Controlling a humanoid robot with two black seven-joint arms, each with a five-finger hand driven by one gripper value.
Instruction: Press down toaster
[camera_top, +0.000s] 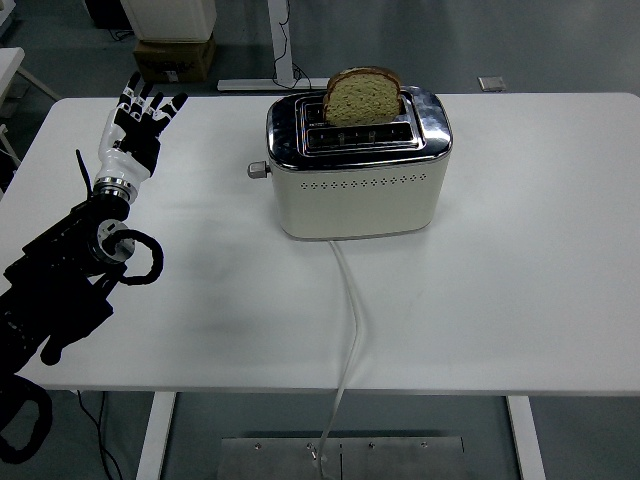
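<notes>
Cream toaster (358, 185) w/ a chrome top sits roughly mid-table, a bit toward the far edge of the white table (540, 300). Slice of brown bread (362, 97) stands upright in the toaster's rear slot, sticking well out the top; front slot looks empty. Lever knob (258, 170) pokes out of the toaster's left end, up near the top of that side. White power cord (345, 330) runs from the toaster's front base straight toward the near table edge and drops over it.

Left hand (138, 122) is well left of the toaster, raised over the table, fingers spread and pointing away, holding nothing, not touching the lever. Black forearm w/ cable loops trails back to the pic's left edge. Right arm isn't visible.

Tabletop is plain matte white, otherwise bare. Room: grey floor beyond the toaster, a cardboard box (174, 57) on the floor far left of it, and a white desk leg (281, 45) w/ its foot behind the toaster.
</notes>
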